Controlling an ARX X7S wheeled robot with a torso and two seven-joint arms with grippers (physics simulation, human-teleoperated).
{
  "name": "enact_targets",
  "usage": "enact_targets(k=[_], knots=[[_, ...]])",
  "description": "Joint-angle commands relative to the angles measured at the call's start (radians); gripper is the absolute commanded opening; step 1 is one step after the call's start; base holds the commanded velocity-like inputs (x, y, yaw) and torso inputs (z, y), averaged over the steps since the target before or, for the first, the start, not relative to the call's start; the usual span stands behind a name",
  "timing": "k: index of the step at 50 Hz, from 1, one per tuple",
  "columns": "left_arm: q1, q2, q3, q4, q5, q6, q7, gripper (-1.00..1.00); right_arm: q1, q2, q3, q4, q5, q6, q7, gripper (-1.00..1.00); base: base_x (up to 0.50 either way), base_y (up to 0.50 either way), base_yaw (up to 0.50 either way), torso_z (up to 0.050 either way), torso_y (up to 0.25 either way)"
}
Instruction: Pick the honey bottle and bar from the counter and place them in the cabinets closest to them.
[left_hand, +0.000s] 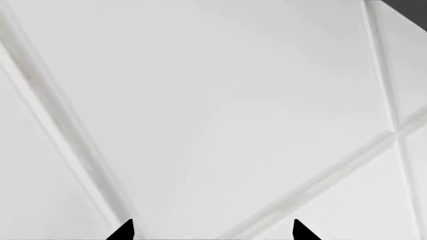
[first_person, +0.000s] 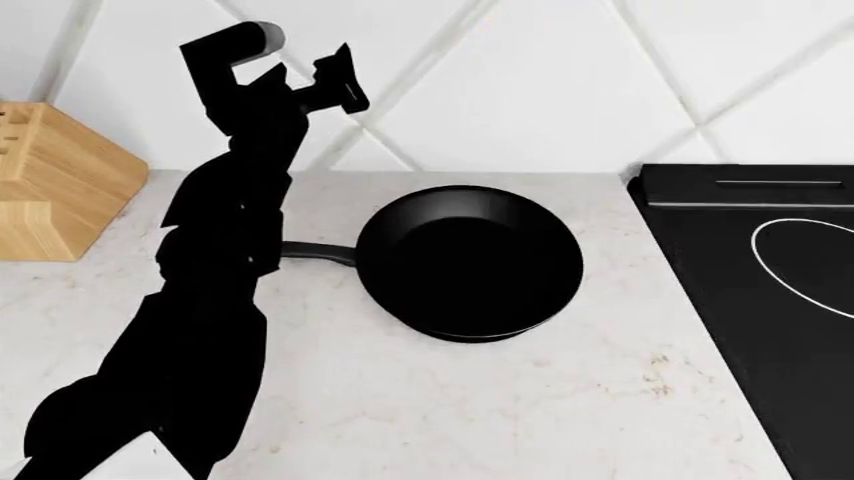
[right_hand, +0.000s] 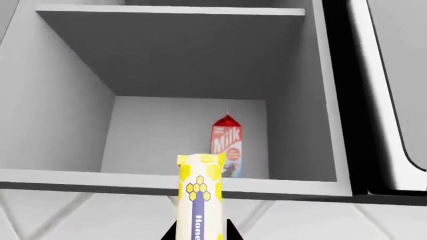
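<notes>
The black right gripper (right_hand: 200, 235) clasped the slim yellow-wrapped bar (right_hand: 199, 195), upright before an open grey cabinet (right_hand: 60, 100) holding a red milk carton (right_hand: 227, 145), while the raised left gripper (first_person: 320, 85) stood spread, empty, near the white tiled wall (first_person: 561, 80).
</notes>
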Motion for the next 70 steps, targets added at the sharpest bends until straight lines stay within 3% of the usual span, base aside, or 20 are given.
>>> enact_targets(k=[1, 12, 23, 31, 38, 48, 56, 69, 70], knots=[[0.003, 0.000, 0.018, 0.000, -0.004, 0.003, -0.010, 1.00, 0.008, -0.132, 0.102, 0.166, 0.057, 0.148, 0.000, -1.00, 0.00, 0.00, 0.00, 0.000, 0.000], [0.003, 0.000, 0.046, 0.000, -0.015, 0.006, -0.017, 1.00, 0.008, -0.315, 0.181, 0.497, 0.016, 0.405, 0.000, -1.00, 0.00, 0.00, 0.00, 0.000, 0.000], [0.004, 0.001, 0.062, 0.000, -0.020, 0.008, -0.021, 1.00, 0.008, -0.520, 0.381, 0.851, -0.117, 0.744, 0.000, -1.00, 0.00, 0.00, 0.00, 0.000, 0.000], [0.007, 0.000, 0.076, 0.000, -0.024, 0.013, -0.026, 1.00, 0.007, -0.672, 0.483, 1.097, -0.205, 0.874, -0.001, -1.00, 0.00, 0.00, 0.00, 0.000, 0.000], [0.008, 0.001, 0.096, 0.000, -0.029, 0.016, -0.035, 1.00, 0.005, -0.757, 0.545, 1.295, -0.428, 0.965, -0.150, -1.00, 0.00, 0.00, 0.00, 0.000, 0.000], [0.008, 0.000, 0.108, 0.000, -0.033, 0.014, -0.037, 1.00, -0.024, -0.811, 0.476, 1.540, -0.583, 0.991, -0.378, -1.00, 0.00, 0.00, 0.00, 0.000, 0.000], [0.010, 0.000, 0.111, 0.000, -0.034, 0.016, -0.036, 1.00, -0.154, -0.816, 0.422, 1.688, -0.615, 0.989, -0.489, -1.00, 0.00, 0.00, 0.00, 0.000, 0.000], [0.012, 0.000, 0.124, 0.000, -0.042, 0.022, -0.039, 1.00, -0.247, -0.804, 0.406, 1.758, -0.607, 0.999, -0.478, -1.00, 0.01, 0.00, 0.00, 0.000, 0.000], [0.011, 0.000, 0.125, 0.000, -0.043, 0.022, -0.040, 1.00, -0.247, -0.804, 0.401, 1.756, -0.610, 1.002, -0.482, 1.00, 0.00, 0.00, 0.00, 0.000, 0.000]])
